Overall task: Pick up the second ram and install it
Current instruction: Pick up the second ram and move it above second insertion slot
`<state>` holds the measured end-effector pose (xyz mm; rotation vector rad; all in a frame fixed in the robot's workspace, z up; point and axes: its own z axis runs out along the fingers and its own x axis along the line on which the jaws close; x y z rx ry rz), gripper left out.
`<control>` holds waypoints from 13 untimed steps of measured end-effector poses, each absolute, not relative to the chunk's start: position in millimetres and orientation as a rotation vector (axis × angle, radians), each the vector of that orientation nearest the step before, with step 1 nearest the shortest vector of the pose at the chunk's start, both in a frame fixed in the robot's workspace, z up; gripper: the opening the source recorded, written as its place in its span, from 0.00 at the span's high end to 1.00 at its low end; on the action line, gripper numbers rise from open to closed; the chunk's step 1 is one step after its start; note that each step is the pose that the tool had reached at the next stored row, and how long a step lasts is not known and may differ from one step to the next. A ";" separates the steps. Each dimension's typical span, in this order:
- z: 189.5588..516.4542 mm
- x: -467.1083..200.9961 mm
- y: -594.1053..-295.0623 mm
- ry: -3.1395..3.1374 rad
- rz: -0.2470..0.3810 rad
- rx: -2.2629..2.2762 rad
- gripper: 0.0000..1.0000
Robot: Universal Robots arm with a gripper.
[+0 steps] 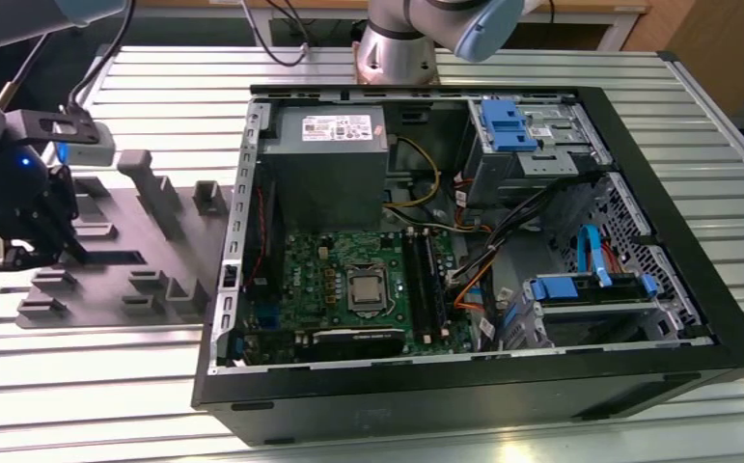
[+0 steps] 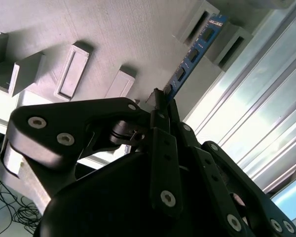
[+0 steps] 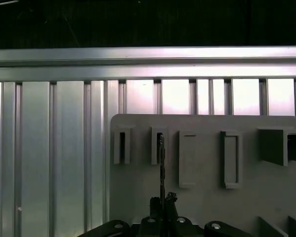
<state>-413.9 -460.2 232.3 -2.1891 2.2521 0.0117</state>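
The second ram (image 2: 191, 55) is a thin blue-green stick with small black chips. It is held on edge above the grey plastic fixture (image 2: 103, 39), its far end near two upright blocks. In the first wrist view it is a thin dark line (image 3: 161, 163) running from a block toward the fingers. My gripper (image 2: 162, 106) is shut on its near end, one black finger on each face. In the exterior view the gripper (image 1: 37, 246) hangs low over the fixture (image 1: 140, 260) at that view's left. The motherboard's long black slots (image 1: 421, 280) lie inside the open computer case (image 1: 475, 376).
The fixture carries several upright blocks and shallow pockets (image 3: 232, 159) close around the gripper. The ribbed metal table (image 3: 49, 148) runs beneath everything. Inside the case are a grey power supply (image 1: 326, 154), loose cables (image 1: 475, 241) and blue drive brackets (image 1: 507, 125). The arm's base (image 1: 398, 48) stands behind the case.
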 end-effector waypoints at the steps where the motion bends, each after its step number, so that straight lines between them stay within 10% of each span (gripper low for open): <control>1: 233.2 -413.9 -460.2 2.252 0.012 -2.189 0.86; 13: 242.4 -413.9 -460.2 2.252 0.012 -2.189 0.86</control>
